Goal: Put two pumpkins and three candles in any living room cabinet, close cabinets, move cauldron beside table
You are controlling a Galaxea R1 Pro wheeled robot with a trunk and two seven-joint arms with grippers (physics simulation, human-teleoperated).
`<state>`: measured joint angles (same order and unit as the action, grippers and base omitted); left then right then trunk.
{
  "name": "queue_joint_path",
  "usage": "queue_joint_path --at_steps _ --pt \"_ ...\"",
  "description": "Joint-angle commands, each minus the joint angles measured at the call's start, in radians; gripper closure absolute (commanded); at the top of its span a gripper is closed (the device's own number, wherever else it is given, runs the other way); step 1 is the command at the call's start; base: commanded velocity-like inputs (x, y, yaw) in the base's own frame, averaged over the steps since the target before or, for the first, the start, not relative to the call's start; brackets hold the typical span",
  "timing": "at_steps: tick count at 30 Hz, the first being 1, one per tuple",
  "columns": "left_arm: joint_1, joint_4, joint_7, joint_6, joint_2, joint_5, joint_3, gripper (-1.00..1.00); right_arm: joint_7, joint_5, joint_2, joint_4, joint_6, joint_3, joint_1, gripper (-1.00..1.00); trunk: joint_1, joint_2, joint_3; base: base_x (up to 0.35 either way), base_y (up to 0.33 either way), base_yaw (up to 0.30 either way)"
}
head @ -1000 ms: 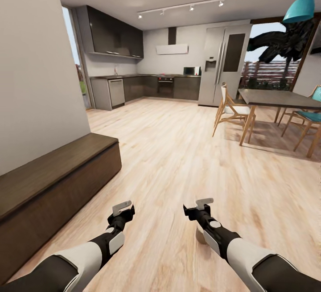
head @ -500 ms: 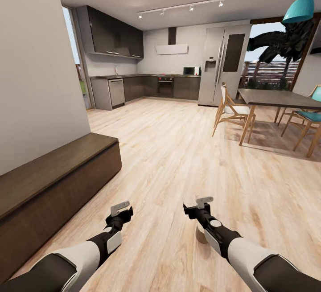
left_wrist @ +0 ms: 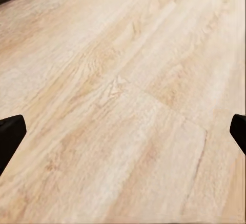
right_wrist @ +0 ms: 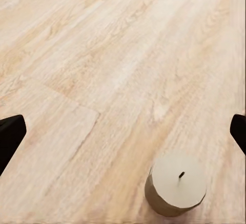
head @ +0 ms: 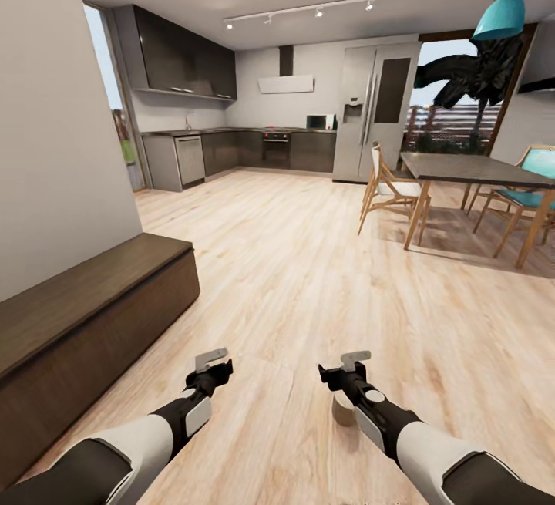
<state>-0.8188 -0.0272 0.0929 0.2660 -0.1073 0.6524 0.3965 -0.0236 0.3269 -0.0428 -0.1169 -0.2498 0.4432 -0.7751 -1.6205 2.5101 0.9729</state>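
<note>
1. Since the earlier head pictures my whole view has swung slightly: the fridge (head: 378, 108), the dining table (head: 474, 170) and the teal lamp (head: 505, 15) all sit further toward the left of the picture than before. That is the camera turning, not the furniture moving.

2. The cabinet (head: 85, 320), long, low and dark brown, runs along the wall on my left, with its fronts shut as far as I can see. Its near corner has also slid leftward with the camera.

3. My left gripper (head: 213, 362) hangs over bare plank floor (head: 293, 274), holding nothing. In the left wrist view its two dark fingertips (left_wrist: 10, 137) stand at opposite edges of the picture, so the jaws are spread wide. It sits about where it did before, relative to my body.

4. My right gripper (head: 348, 365) is likewise spread and empty; the right wrist view shows its fingertips (right_wrist: 10, 134) far apart above the floor.

5. One candle (right_wrist: 176, 190), a squat beige cylinder with a short dark wick, stands upright on the floor below the right gripper, not touching it. In the head view the candle (head: 342, 411) peeks out just beside my right forearm, partly hidden by it, much as a second ago.

6. The kitchen cupboards (head: 185, 65) lie well beyond, at the far wall.
</note>
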Motion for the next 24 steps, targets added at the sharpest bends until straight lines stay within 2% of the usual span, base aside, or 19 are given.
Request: queue_joint_path --at_steps 1,24 --pt "0.000 -0.010 0.007 -0.117 0.000 -0.030 0.008 -1.00 -0.002 0.011 0.000 0.002 0.048 0.006 -0.001 -1.00 0.000 0.000 0.001 0.000 0.000 -0.280" --pt "0.000 -0.024 0.007 -0.176 0.001 -0.039 0.007 -1.00 -0.002 0.018 0.003 0.001 0.050 0.005 -0.001 -1.00 0.000 0.000 0.010 0.000 0.000 -0.285"
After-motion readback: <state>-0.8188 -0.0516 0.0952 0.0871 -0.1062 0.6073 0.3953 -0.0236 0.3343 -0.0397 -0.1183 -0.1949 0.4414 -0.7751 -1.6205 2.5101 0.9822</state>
